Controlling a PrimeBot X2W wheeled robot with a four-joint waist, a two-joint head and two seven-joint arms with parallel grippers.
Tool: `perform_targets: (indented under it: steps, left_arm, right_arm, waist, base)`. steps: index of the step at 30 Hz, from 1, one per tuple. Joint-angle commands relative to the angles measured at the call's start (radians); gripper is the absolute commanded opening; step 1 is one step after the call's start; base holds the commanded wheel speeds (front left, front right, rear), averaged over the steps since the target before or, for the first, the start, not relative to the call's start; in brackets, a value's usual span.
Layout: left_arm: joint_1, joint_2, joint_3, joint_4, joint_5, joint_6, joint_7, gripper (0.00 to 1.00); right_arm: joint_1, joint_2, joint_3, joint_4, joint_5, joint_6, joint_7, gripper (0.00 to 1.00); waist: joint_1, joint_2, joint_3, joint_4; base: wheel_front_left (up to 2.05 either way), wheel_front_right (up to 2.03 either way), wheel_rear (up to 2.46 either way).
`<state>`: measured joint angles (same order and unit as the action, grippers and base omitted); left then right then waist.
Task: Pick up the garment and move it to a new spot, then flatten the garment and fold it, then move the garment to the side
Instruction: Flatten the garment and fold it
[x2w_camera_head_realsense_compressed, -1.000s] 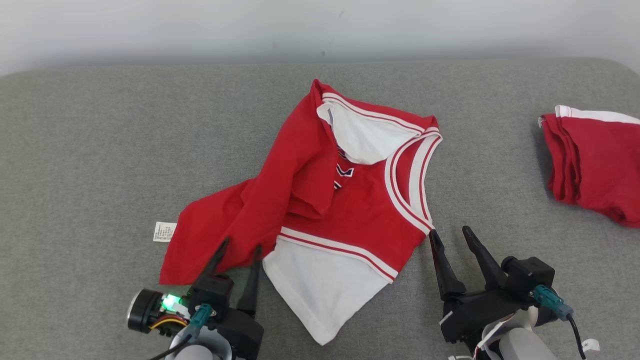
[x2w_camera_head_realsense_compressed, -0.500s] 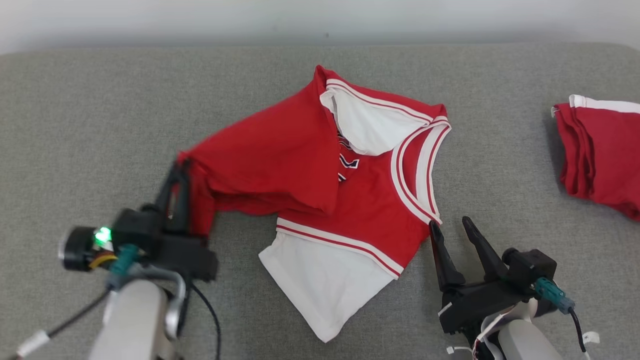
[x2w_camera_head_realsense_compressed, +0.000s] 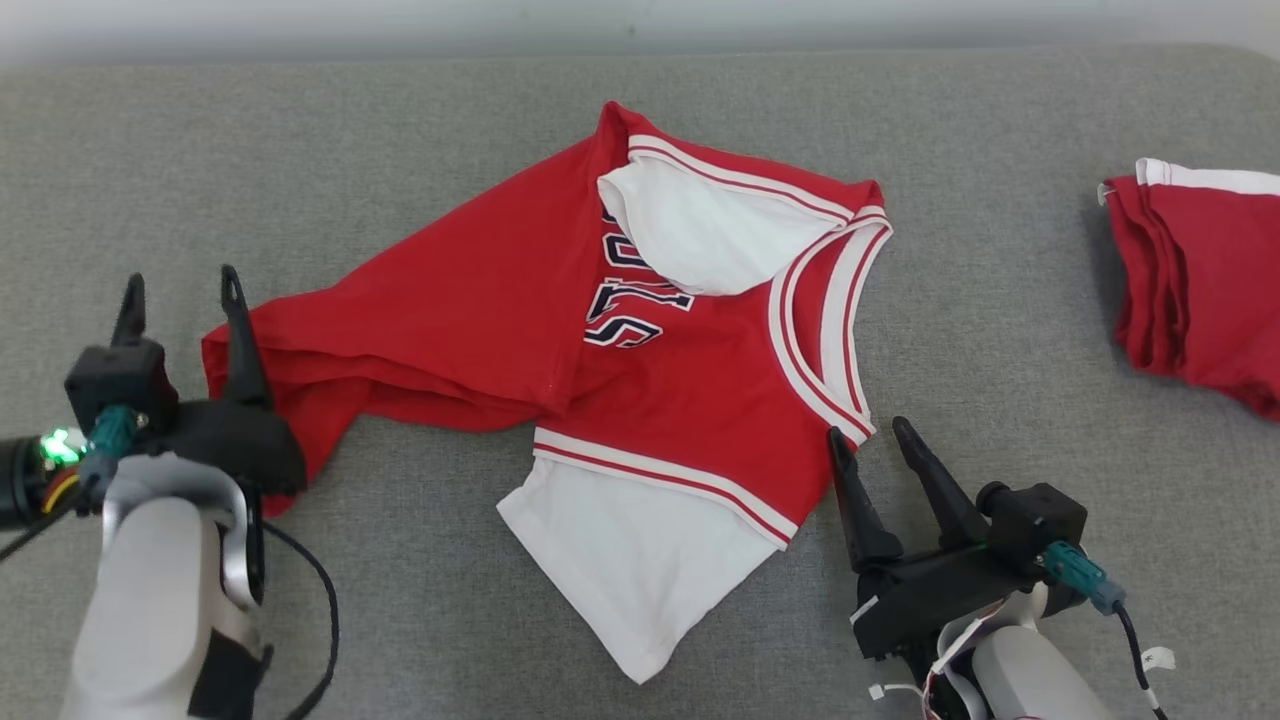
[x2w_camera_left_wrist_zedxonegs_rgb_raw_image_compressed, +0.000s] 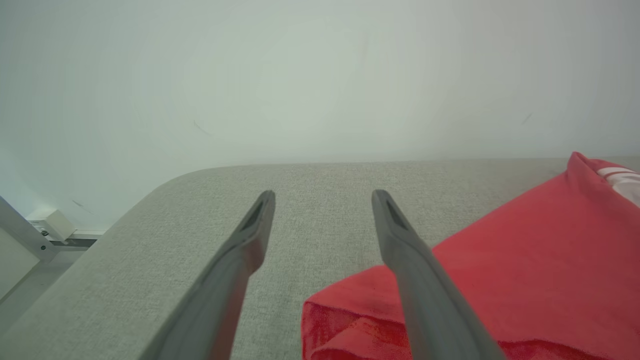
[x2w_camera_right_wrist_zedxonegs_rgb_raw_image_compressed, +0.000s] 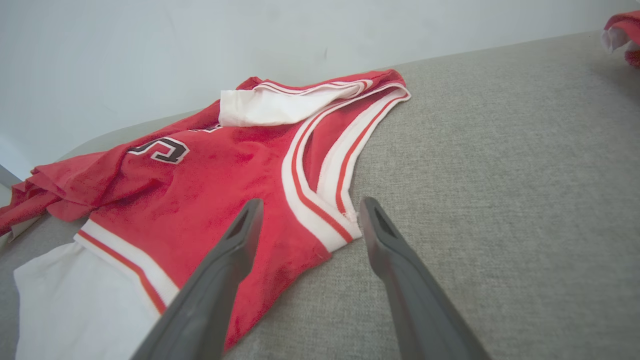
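The garment (x2w_camera_head_realsense_compressed: 480, 310) is a red jersey with white trim and dark lettering, lying crumpled on the grey surface, also seen in the right wrist view (x2w_camera_right_wrist_zedxonegs_rgb_raw_image_compressed: 210, 175) and the left wrist view (x2w_camera_left_wrist_zedxonegs_rgb_raw_image_compressed: 500, 280). Its red body stretches out to the left; a white panel pokes out at the front. My left gripper (x2w_camera_head_realsense_compressed: 180, 290) stands open at the garment's left end, its right finger against the cloth edge, nothing between its fingers (x2w_camera_left_wrist_zedxonegs_rgb_raw_image_compressed: 320, 200). My right gripper (x2w_camera_head_realsense_compressed: 870, 435) is open beside the striped armhole corner, with that corner just ahead of its fingers (x2w_camera_right_wrist_zedxonegs_rgb_raw_image_compressed: 307, 207).
A second red and white garment (x2w_camera_head_realsense_compressed: 1200, 280) lies folded at the far right of the grey padded surface (x2w_camera_head_realsense_compressed: 1000, 300). A pale wall runs along the back edge. In the left wrist view the surface's rounded left corner (x2w_camera_left_wrist_zedxonegs_rgb_raw_image_compressed: 165, 185) drops to a floor.
My left gripper grabbed the garment's lower left edge, dragged it out to the left, then let go and opened. The lettering is now uncovered. The head camera tilted down a little.
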<state>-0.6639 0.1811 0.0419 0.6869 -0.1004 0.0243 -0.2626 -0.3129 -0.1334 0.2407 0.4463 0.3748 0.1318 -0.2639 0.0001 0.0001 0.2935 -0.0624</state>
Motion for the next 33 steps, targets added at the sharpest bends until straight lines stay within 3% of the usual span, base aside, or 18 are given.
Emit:
perform_targets:
  steps: [1,8,15,26,33]
  left_arm:
    - [0.038,-0.008,0.008,-0.02,0.0,0.001,-0.003,1.0]
    - [0.218,-0.08,0.027,-0.142,0.0,-0.016,-0.003,1.0]
    - [0.367,-0.119,0.009,-0.154,0.003,-0.047,-0.003,1.0]
    - [0.494,-0.131,-0.054,-0.182,-0.068,-0.034,-0.003,1.0]
    - [0.492,-0.131,-0.07,-0.18,-0.077,-0.026,-0.003,1.0]
  right_arm:
    - [0.001,0.003,0.006,-0.006,0.004,-0.002,0.0,1.0]
    - [0.053,0.004,0.115,-0.026,0.009,-0.002,0.0,1.0]
    - [0.104,-0.008,0.279,-0.001,0.037,-0.002,0.0,1.0]
    - [0.118,-0.053,0.474,0.031,0.03,-0.002,0.0,1.0]
    - [0.098,-0.082,0.51,0.093,0.006,-0.002,0.0,1.0]
  waist:
    - [-0.0001,-0.0001,-0.01,0.01]
    - [-0.0001,-0.0001,-0.072,0.044]
    - [-0.0001,-0.0001,-0.135,0.066]
    - [-0.0001,-0.0001,-0.174,0.088]
    - [-0.0001,-0.0001,-0.169,0.097]
  base:
    - [0.0,0.0,0.0]
    - [0.0,0.0,0.0]
    - [0.0,0.0,0.0]
    - [0.0,0.0,0.0]
    - [0.0,0.0,0.0]
